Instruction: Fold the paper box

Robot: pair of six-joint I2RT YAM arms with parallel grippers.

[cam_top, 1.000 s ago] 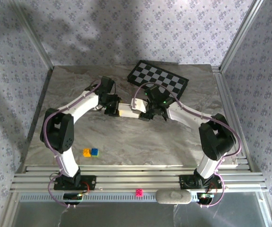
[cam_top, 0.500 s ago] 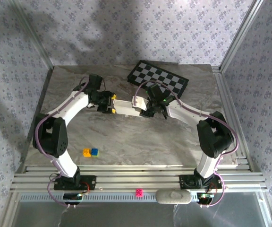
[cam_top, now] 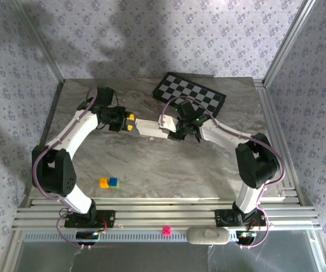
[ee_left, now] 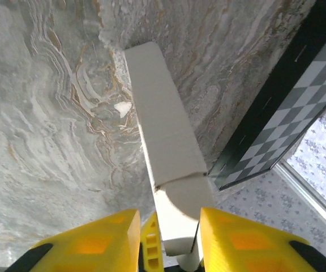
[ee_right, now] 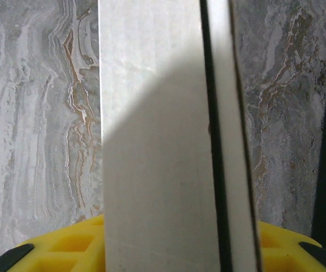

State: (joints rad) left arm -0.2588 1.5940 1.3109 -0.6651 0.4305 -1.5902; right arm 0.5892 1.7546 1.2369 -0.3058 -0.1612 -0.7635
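Paper box (cam_top: 150, 127), a narrow white bar, sits mid-frame between both arms, lower left of the checkered board (cam_top: 191, 95). Tucking the end flap looks like the current step; next it needs pressing home. The right gripper (cam_top: 175, 131) pinches the box's right end. The left gripper's (cam_top: 129, 122) yellow fingers (ee_left: 236, 238) are clear of the box, just left of its left end.

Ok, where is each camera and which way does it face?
Top external: above and behind the bases, looking down at the table; both arms, left gripper and right gripper at opposite ends of the paper box.
Left wrist: on the left arm, looking along the paper box, checkered board at right; left gripper at bottom.
Right wrist: on the right arm, close along the paper box; right gripper at bottom.
Shared: both wrist views see the paper box from opposite ends.
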